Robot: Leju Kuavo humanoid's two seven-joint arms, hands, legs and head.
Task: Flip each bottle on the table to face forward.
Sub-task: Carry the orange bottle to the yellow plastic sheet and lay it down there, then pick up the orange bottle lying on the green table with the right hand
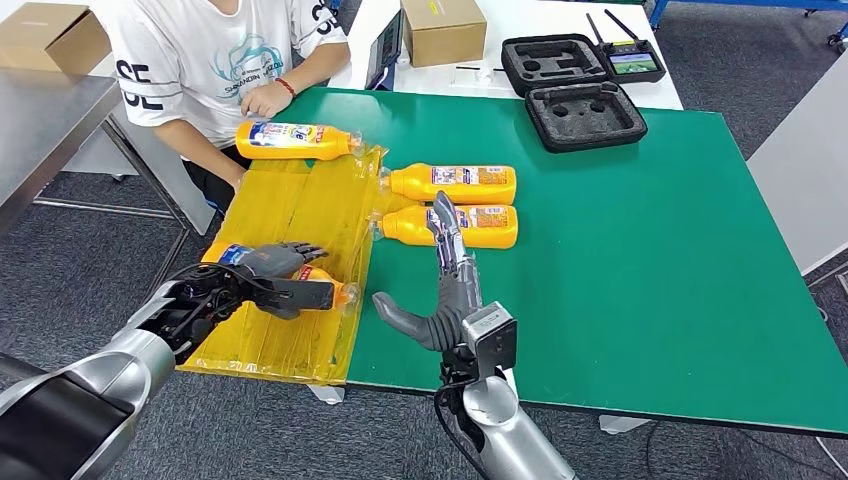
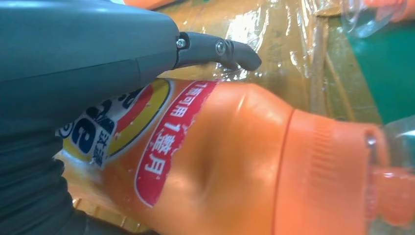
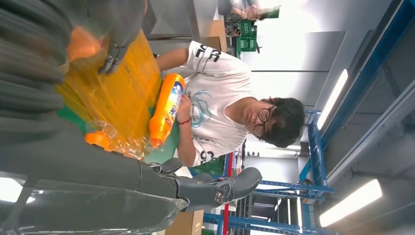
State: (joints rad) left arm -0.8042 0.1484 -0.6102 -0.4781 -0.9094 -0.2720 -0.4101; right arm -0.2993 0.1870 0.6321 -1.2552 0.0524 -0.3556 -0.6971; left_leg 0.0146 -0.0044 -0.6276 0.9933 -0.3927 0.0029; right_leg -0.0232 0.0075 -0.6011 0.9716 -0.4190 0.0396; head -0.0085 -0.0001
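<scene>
Several orange bottles lie on their sides on the green table (image 1: 650, 260). My left hand (image 1: 283, 278) is open over one bottle (image 1: 325, 274) on the yellow plastic sheet (image 1: 300, 205) near the front left; the left wrist view shows this bottle's (image 2: 220, 161) red and blue label under my fingers (image 2: 220, 50). Two bottles (image 1: 455, 183) (image 1: 470, 227) lie side by side mid-table, caps toward the sheet. My right hand (image 1: 447, 290) is open and stretched flat, its fingertips over the nearer of the two. A person's hand rests by a fourth bottle (image 1: 290, 140) (image 3: 166, 110) at the sheet's far end.
A person in a white shirt (image 1: 215, 50) sits at the table's far left corner. Two black foam cases (image 1: 585, 115) (image 1: 555, 60), a controller with a screen (image 1: 632, 60), a cardboard box (image 1: 443, 30) and a tablet (image 1: 385, 50) stand at the back. The table's right half is bare green.
</scene>
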